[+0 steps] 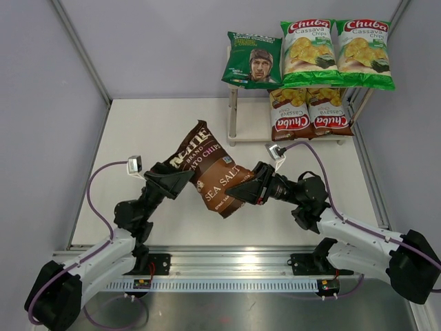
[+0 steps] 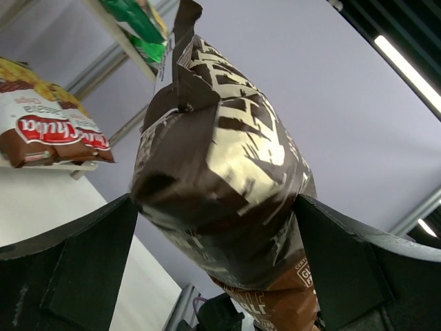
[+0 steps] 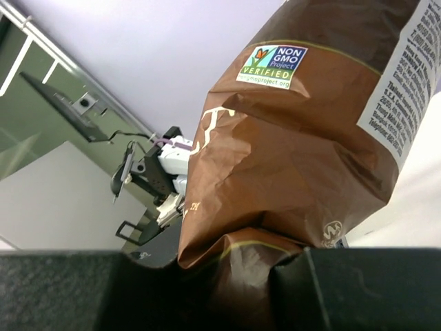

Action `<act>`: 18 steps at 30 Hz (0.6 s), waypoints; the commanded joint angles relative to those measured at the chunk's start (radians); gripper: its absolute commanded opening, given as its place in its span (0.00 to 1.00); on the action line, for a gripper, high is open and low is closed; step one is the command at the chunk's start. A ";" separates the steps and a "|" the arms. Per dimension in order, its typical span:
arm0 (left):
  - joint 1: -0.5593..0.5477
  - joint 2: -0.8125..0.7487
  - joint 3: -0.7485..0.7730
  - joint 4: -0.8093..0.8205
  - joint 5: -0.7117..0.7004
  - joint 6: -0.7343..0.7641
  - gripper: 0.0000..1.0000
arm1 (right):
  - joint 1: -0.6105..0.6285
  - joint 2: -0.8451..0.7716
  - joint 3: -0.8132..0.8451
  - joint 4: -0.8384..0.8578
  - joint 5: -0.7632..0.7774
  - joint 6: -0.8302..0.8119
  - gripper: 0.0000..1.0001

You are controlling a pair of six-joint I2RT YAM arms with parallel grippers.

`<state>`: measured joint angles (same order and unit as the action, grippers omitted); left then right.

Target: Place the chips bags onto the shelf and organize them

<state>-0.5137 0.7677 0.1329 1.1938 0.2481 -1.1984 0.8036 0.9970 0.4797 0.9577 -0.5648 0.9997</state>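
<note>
The Sea Salt bag [image 1: 210,169] is held in the air above the middle of the counter [image 1: 148,134], tilted, with its crimped top seam pointing up and to the left and its lower end down and to the right. It is made of glossy dark-brown film with pale gold lettering, puffed with air and creased where it is gripped. Its upper part is inside the open left hand [image 1: 178,181], whose broad matte black fingers [image 2: 69,276] are set wide against both sides of the swollen film. Its crumpled bottom corner is pinched by the right hand [image 1: 242,190], whose fingers are pressed close together on the folded film. The shelf [image 1: 249,128] is placed at the far right of the counter, built of pale beige boards on thin silver metal legs. On the top board a dark green bag [image 1: 253,61] printed with a man's face is stood at the left, and two green-white Chuba bags [image 1: 308,49] [image 1: 363,49] are stood beside it, touching edge to edge. On the lower board two brown Chuba bags [image 1: 289,114] [image 1: 329,112] are leaned side by side at the right. The counter is a smooth, matte off-white sheet, enclosed by plain pale grey walls [image 1: 41,83] in metal framing.
</note>
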 commanded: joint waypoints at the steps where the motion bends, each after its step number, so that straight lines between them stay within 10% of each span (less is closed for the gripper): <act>1: -0.019 0.004 0.054 0.093 0.031 0.011 0.99 | 0.006 0.006 0.059 0.208 -0.098 0.025 0.16; 7: -0.049 -0.001 0.060 0.164 0.010 0.017 0.93 | 0.006 0.087 0.100 0.223 -0.182 0.043 0.18; 11: -0.055 -0.008 0.066 0.190 0.005 0.014 0.52 | 0.005 0.086 0.070 0.201 -0.146 0.031 0.25; 18: -0.055 -0.106 0.054 0.054 -0.102 0.040 0.31 | 0.005 -0.090 0.048 -0.103 0.056 -0.131 0.55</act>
<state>-0.5583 0.7067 0.1638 1.2625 0.2153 -1.1702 0.8047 1.0107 0.5198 0.9237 -0.6235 0.9798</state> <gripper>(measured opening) 0.376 0.476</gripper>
